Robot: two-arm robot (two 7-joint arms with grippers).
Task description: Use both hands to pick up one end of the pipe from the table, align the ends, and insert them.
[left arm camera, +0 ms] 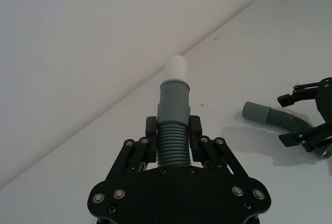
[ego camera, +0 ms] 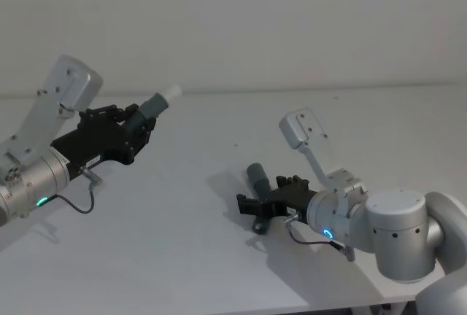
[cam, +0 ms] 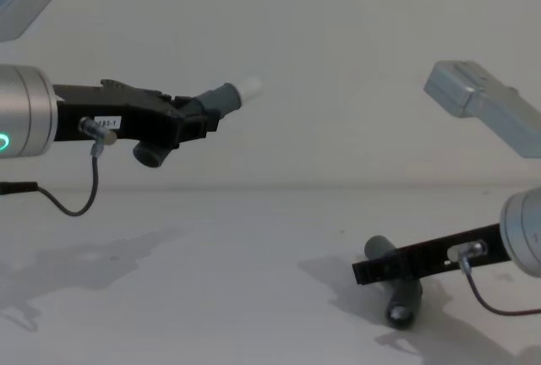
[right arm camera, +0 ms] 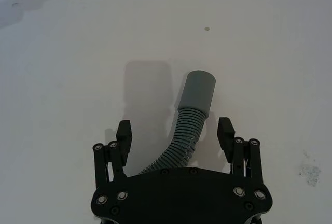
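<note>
In the head view, our left claw (ego camera: 139, 131) grips the first pipe piece (ego camera: 153, 107) up in the air. The white tip (ego camera: 173, 92) pokes out past the claw's front. Our right claw (ego camera: 252, 213) is low on the desk (ego camera: 182, 257), with the second pipe piece (ego camera: 257, 178) between its fingers.

In the left wrist view, the ribbed part sits tight inside the left claw.

In the right wrist view, the right claw is wide. It has one finger on each side of the ribs, and neither touches. The grey cuff (right arm camera: 198, 92) lies just past its fingertips.

In the chest view, the second pipe piece rests on the desk under the right claw.

We think we should squeeze the ribs gently, lift, then line the grey cuff up with the white tip.
</note>
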